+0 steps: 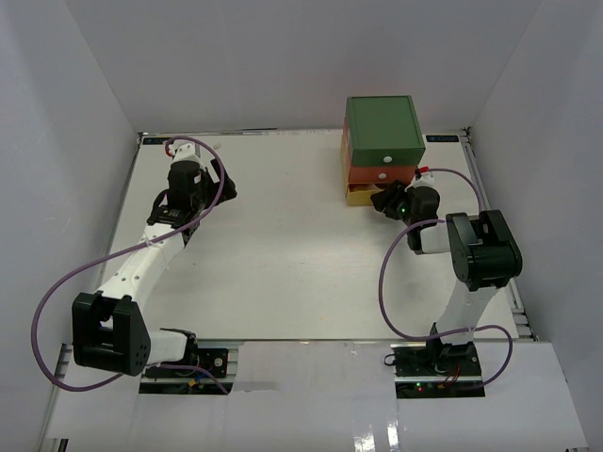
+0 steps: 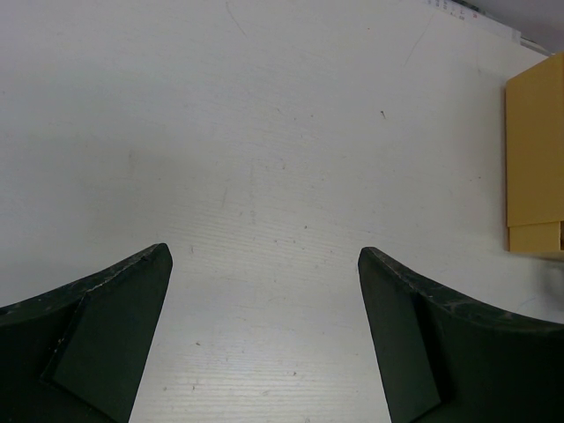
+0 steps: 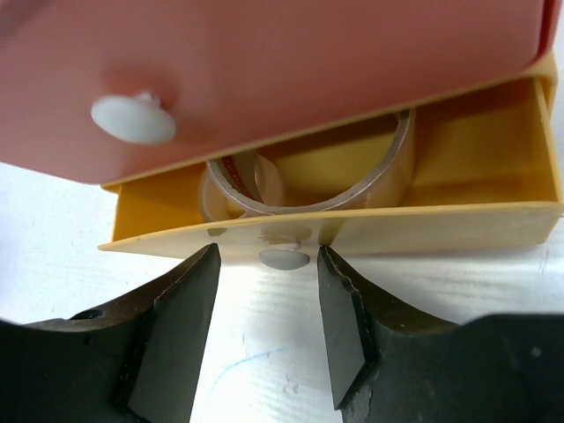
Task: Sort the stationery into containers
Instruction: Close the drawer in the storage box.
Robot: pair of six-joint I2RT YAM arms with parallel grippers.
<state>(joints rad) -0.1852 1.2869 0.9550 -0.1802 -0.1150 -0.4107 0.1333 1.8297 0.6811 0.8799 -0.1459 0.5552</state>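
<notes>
Our right claw point(image 3: 268, 273) stands half open around the knob point(image 3: 284, 258) of the yellow drawer point(image 3: 441, 229), gripping nothing. We should push it squarely shut. Our left claw point(image 2: 264, 256) gapes empty.

grey tape roll point(image 3: 401, 150): near arc only; far half hidden under the orange drawer point(image 3: 308, 62).
whitish tape roll point(image 3: 264, 181): top under the same drawer, foot behind the front wall of the yellow drawer point(image 3: 458, 220); soft focus.
orange drawer: cut off by top and left edges in the right wrist view; contents hidden.
green drawer point(image 1: 372, 155): contents hidden.
yellow drawer, top view: right part covered by the right gripper point(image 3: 267, 256); interior partly visible there.
yellow drawer's knob point(image 3: 284, 258): blurred; contact with the nearer finger cannot be told.
left gripper point(image 2: 264, 249): fingers cut off by bottom edge; in the top view too small and dark to make out.
yellow slab point(image 2: 533, 159): cut off by right edge; what it belongs to cannot be told.
</notes>
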